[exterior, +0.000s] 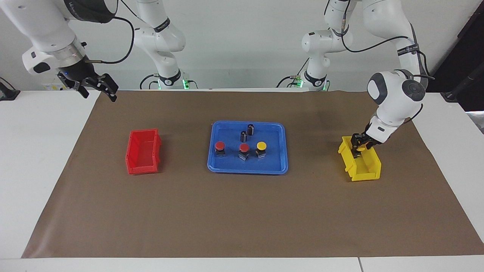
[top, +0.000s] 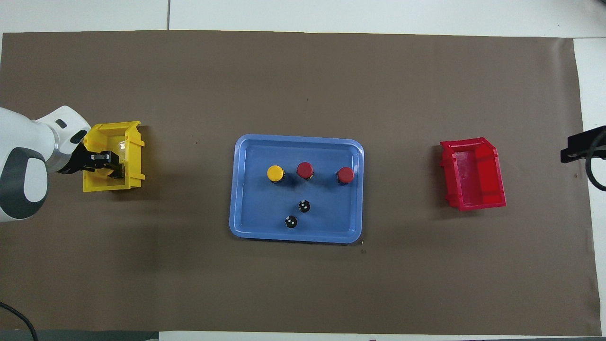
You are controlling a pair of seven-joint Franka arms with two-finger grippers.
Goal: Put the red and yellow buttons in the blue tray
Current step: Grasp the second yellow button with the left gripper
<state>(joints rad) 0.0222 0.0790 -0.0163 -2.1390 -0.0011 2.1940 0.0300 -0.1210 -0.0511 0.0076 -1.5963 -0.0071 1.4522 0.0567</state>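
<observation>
Blue tray [exterior: 281, 166] holding three buttons [exterior: 244, 148], left pincer [exterior: 358, 149] in yellow bin [exterior: 368, 172]

Two red-capped round push buttons [exterior: 220, 146] and one yellow-capped button [exterior: 261, 145] on black-grey bases sit in a shallow blue plastic tray [exterior: 280, 166]; small red [exterior: 143, 151] and yellow [exterior: 368, 168] plastic bins flank it on brown paper [exterior: 242, 211].
</observation>
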